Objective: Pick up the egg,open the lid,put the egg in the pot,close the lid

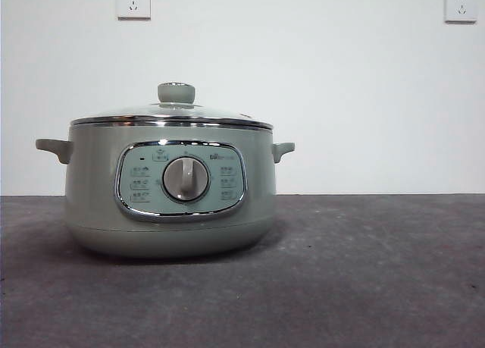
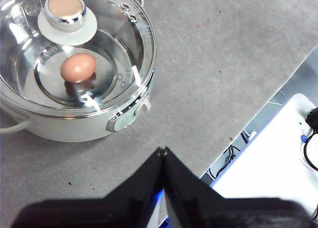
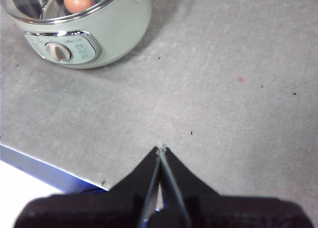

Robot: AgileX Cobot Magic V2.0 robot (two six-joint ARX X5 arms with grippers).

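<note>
The sage-green pot (image 1: 168, 190) stands on the grey table left of centre, dial facing the front camera. The glass lid (image 1: 173, 114) sits closed on it, knob (image 1: 176, 92) on top. In the left wrist view the reddish-brown egg (image 2: 78, 67) lies inside the pot (image 2: 74, 131) under the lid (image 2: 119, 49). The egg (image 3: 78, 0) also shows in the right wrist view inside the pot (image 3: 99, 34). My left gripper (image 2: 162, 151) is shut and empty, off to the pot's side. My right gripper (image 3: 161, 148) is shut and empty, apart from the pot. Neither arm shows in the front view.
The grey table (image 1: 364, 272) stretches to the right of the pot. Its edge (image 3: 49, 163) lies close to my right gripper. A white surface with cables (image 2: 278, 153) lies beyond the table edge in the left wrist view. Two wall sockets (image 1: 133, 1) are on the back wall.
</note>
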